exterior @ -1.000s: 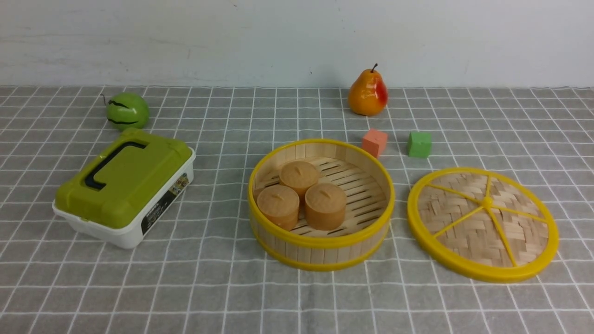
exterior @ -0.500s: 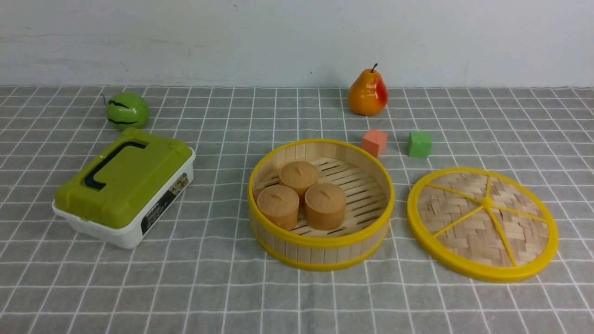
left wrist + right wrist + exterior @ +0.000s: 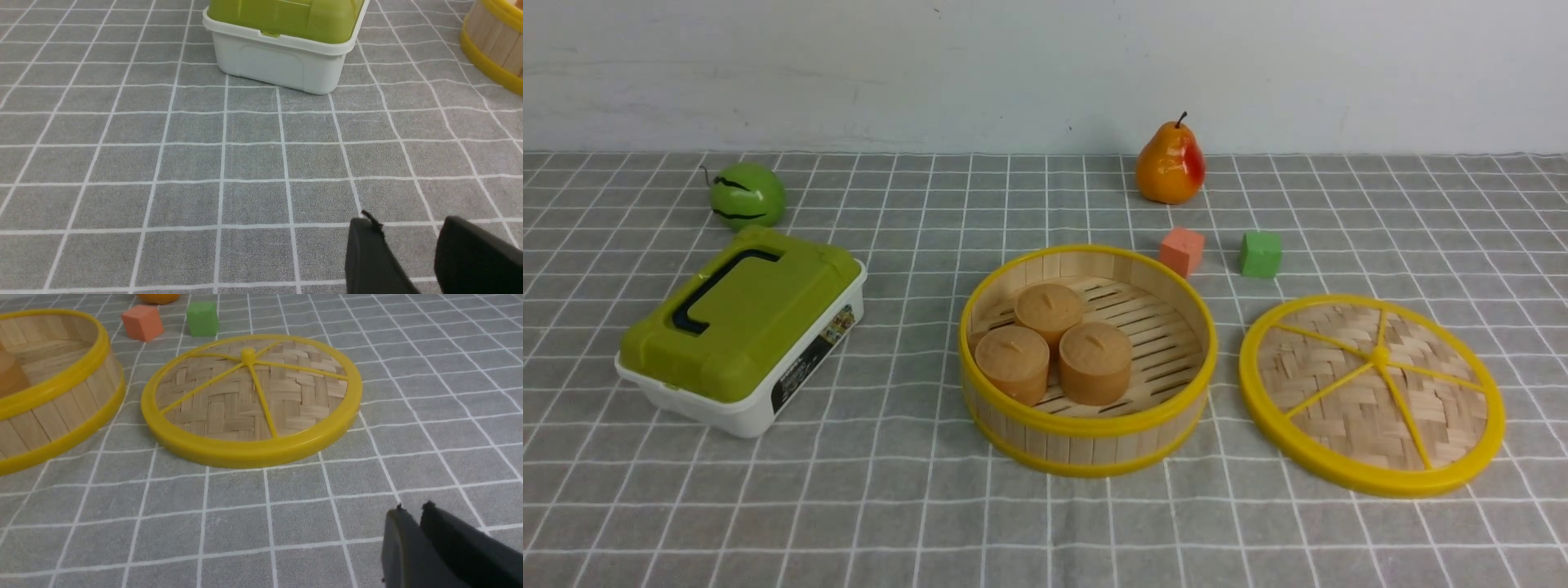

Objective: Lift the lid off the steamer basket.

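The steamer basket [image 3: 1088, 433] stands uncovered at the table's middle, with three brown round buns [image 3: 1054, 343] inside. The lid [image 3: 1372, 395] lies flat on the cloth to the basket's right, apart from it. It also shows in the right wrist view [image 3: 251, 402], with the basket's wall [image 3: 53, 412] beside it. Neither arm shows in the front view. My left gripper [image 3: 408, 222] hovers over bare cloth with its jaws apart and empty. My right gripper [image 3: 413, 509] is over bare cloth short of the lid, jaws together and empty.
A white box with an olive-green lid [image 3: 739, 331] sits left of the basket, also in the left wrist view [image 3: 282, 61]. A small green watermelon [image 3: 746, 194], a pear [image 3: 1170, 163], an orange cube [image 3: 1181, 251] and a green cube [image 3: 1260, 254] stand farther back.
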Robot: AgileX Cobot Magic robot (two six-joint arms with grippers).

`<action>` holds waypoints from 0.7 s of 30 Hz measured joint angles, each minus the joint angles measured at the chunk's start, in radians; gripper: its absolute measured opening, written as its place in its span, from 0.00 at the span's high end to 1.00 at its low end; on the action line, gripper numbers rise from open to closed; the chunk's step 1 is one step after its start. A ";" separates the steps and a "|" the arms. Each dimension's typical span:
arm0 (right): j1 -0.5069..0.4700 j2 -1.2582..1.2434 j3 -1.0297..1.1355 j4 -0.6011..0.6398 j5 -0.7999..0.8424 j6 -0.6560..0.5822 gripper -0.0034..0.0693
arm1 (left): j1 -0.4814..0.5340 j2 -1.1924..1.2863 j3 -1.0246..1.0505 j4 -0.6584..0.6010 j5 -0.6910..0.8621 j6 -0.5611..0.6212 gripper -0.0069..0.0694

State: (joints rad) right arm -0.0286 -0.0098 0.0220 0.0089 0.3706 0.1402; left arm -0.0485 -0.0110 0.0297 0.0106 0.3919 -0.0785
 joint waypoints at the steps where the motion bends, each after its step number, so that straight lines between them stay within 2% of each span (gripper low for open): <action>1: 0.000 0.000 -0.002 0.010 0.005 -0.015 0.90 | 0.000 0.000 0.000 0.000 0.000 0.000 0.60; 21: 0.000 0.000 -0.004 0.022 0.016 -0.038 0.87 | 0.000 0.000 0.000 0.000 0.000 0.000 0.60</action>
State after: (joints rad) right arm -0.0286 -0.0098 0.0180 0.0310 0.3868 0.1024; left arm -0.0485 -0.0110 0.0297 0.0106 0.3919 -0.0785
